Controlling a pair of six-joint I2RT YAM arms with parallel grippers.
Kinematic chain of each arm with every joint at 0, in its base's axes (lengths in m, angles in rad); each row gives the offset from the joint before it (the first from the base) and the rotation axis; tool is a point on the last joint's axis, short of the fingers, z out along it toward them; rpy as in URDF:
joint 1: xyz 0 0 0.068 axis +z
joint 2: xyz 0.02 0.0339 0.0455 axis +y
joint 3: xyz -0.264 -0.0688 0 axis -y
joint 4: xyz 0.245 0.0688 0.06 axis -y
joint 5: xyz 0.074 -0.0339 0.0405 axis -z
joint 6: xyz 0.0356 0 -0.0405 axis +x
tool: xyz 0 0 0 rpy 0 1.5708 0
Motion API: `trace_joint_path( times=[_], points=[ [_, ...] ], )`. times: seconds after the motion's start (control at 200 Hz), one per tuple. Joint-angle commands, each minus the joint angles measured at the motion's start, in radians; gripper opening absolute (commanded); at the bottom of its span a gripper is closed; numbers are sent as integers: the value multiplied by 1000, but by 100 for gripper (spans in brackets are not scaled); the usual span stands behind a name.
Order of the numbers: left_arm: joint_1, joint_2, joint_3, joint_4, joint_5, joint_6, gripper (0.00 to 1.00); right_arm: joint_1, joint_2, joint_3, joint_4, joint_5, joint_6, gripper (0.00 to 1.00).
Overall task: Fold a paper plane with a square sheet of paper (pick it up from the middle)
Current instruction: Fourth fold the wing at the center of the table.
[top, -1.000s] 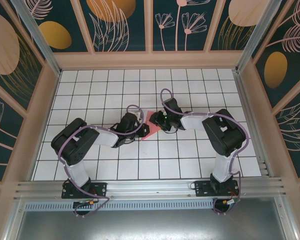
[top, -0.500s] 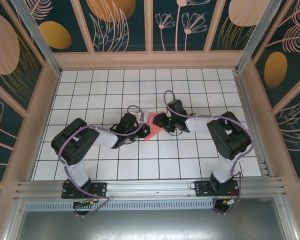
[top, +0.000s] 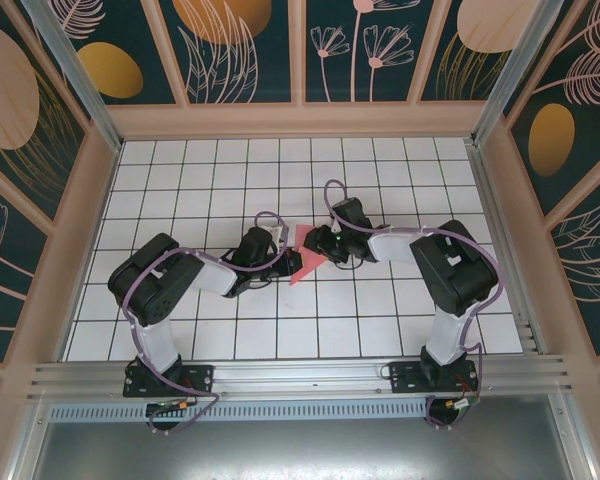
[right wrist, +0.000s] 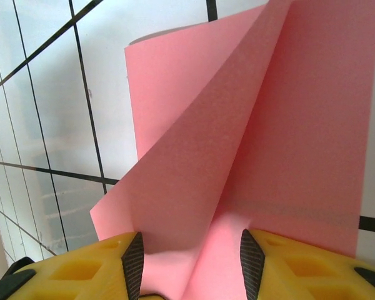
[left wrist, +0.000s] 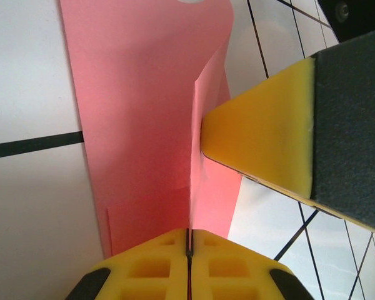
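Seemingly only partway done, the square sheet of paper sat mid-table between the arms as a loosely creased pink wedge, with the left gripper pinched shut on its fold, the right gripper half-spread around a flap, and the narrowing folds not yet made.

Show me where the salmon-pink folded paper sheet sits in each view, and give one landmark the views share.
Top external: salmon-pink folded paper sheet, mid-picture.
Left wrist: tall strip, top edge to bottom centre.
Right wrist: centre and right, fanning up from the bottom.
Shared landmark: white tabletop with black grid lines.
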Motion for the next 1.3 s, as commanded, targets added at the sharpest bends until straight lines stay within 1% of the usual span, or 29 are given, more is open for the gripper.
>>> trace_joint_path(
  times=[0.0,0.08,0.19,0.34,0.395,0.445,0.52,0.6,0.711,0.851,1.071,1.296],
  points=[
    [6,12,-7,37,25,-10,11,12,44,20,-45,32,-16,48],
    [6,14,-7,44,36,-15,15,16,59,30,-58,39,-18,48],
    [8,-9,-11,44,45,-13,24,25,76,47,-92,60,-19,48],
    [17,-96,-33,-28,4,16,34,29,84,58,-133,87,-17,49],
    [19,-120,-44,-70,-29,30,35,30,84,60,-143,96,-15,49],
    [20,-172,-53,-106,-64,43,36,30,83,61,-153,103,-14,49],
    [21,-209,-66,-124,-86,49,36,31,84,66,-167,113,-14,49],
    [21,-224,-69,-104,-59,40,33,33,90,76,-188,126,-10,49],
    [22,-220,-69,-30,11,20,24,37,103,93,-227,147,2,51],
    [21,-195,-60,14,70,9,17,41,122,111,-262,160,27,53],
    [21,-148,-43,-2,88,10,13,43,146,128,-292,168,55,61],
    [20,-94,-13,-58,47,16,10,46,165,135,-311,174,66,62]
  ],
)
